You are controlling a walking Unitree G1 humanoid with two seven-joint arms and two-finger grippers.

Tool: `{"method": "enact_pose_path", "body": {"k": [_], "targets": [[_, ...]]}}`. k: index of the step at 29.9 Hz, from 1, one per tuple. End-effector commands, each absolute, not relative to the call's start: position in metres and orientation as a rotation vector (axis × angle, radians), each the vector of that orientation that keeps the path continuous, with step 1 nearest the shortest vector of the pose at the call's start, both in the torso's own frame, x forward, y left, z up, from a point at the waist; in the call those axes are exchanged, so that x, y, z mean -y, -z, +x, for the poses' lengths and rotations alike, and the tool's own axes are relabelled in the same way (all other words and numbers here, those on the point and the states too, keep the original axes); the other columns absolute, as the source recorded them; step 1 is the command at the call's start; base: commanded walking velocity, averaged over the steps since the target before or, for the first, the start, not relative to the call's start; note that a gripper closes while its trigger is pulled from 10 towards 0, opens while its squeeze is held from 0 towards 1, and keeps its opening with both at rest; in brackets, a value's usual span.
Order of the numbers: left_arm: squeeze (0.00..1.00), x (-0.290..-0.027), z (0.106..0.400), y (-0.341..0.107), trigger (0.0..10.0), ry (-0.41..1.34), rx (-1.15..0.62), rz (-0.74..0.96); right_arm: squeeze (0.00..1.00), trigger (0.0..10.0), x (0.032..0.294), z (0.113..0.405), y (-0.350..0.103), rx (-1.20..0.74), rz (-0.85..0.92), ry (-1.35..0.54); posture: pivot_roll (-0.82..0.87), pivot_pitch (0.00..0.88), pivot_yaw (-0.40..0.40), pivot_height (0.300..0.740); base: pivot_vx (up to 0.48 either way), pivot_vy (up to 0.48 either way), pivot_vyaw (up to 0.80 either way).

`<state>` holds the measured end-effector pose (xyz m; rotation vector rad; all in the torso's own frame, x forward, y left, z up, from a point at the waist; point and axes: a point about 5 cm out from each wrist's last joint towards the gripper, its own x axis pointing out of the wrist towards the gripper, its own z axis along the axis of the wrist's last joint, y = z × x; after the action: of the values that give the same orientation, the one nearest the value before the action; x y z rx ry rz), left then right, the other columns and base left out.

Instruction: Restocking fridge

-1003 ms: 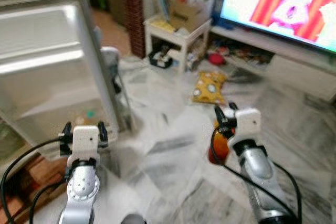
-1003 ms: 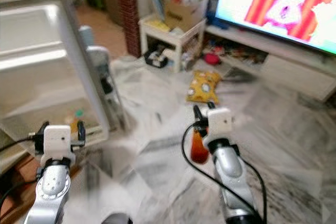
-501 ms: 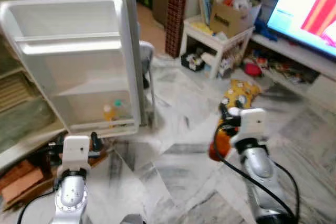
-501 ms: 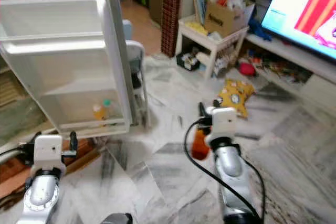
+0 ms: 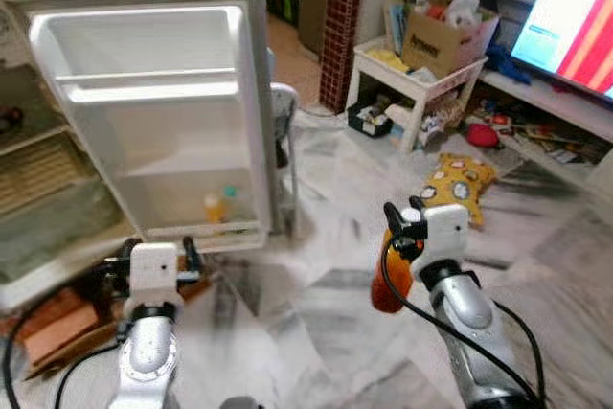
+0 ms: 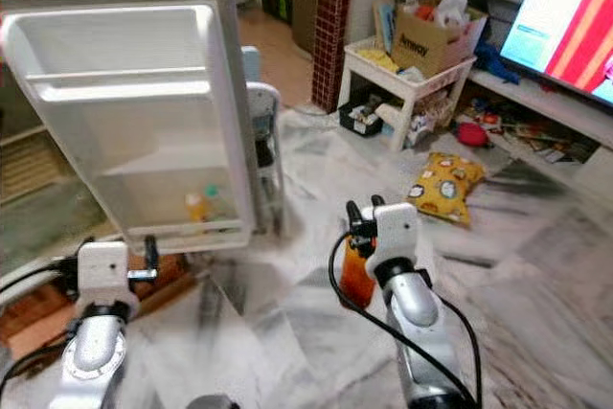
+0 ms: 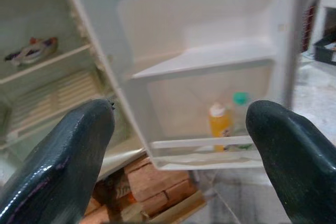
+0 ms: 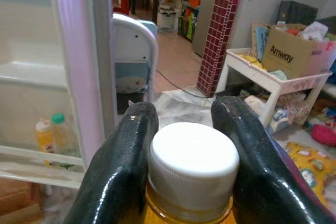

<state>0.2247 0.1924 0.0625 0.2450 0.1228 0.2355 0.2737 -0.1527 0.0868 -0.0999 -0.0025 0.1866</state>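
At far left we see the fridge body (image 5: 38,179) with its wire shelves, and beside it the open fridge door (image 5: 158,112), swung out toward us. Our left gripper (image 5: 153,254) hangs low in front of that door, its fingers (image 7: 63,166) spread wide apart with nothing between them. Just beyond it, in the door's bottom rack, stand a small yellow bottle (image 7: 220,125) and a clear bottle with a green cap (image 7: 240,113), side by side. Below the door, close to this gripper, lie stacked bricks (image 7: 152,182) on the floor.

Past the door's edge stands a white chair (image 6: 262,131), between our two grippers and farther off.

Our right gripper (image 5: 405,225) is raised over the marble floor (image 5: 316,313), pinching an orange bottle (image 5: 389,280) by the neck; its two fingers (image 8: 123,166) press against either side of the white cap (image 8: 193,156), and the bottle's body hangs below them.

Beyond this gripper and to its right lies a yellow cushion (image 5: 462,181) on the floor. Farther still are a white side table (image 5: 417,93) carrying a cardboard box (image 5: 441,37), and a lit television (image 5: 575,16).
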Motion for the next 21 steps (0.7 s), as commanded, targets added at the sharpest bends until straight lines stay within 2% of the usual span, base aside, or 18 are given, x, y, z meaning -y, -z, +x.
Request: {"method": "enact_pose_path", "body": {"k": [1,6,9,17,21], "targets": [[0.00,-0.194,0.226,-0.063,10.0,-0.239,-0.130,0.250,0.00,10.0,0.146,0.276,-0.094,0.047,-0.133,-0.190,0.12,0.000,-0.042,0.740,0.000,0.480,0.00],[0.00,-0.193,0.228,-0.063,10.0,-0.236,-0.132,0.247,0.00,10.0,0.142,0.275,-0.091,0.011,-0.034,-0.222,0.11,0.000,-0.043,0.740,0.000,0.480,0.00],[0.00,-0.192,0.230,-0.064,10.0,-0.232,-0.127,0.246,0.00,10.0,0.137,0.273,-0.090,0.003,-0.123,-0.257,0.11,0.000,-0.043,0.740,0.000,0.480,0.00],[0.00,-0.191,0.231,-0.066,10.0,-0.227,-0.119,0.253,0.00,10.0,0.145,0.274,-0.090,0.005,-0.064,-0.234,0.12,0.000,-0.041,0.740,0.000,0.425,0.00],[0.00,-0.188,0.232,-0.069,10.0,-0.209,-0.083,0.274,0.00,10.0,0.148,0.275,-0.092,0.010,-0.061,-0.228,0.11,0.000,-0.040,0.740,0.000,0.000,0.00]]}}
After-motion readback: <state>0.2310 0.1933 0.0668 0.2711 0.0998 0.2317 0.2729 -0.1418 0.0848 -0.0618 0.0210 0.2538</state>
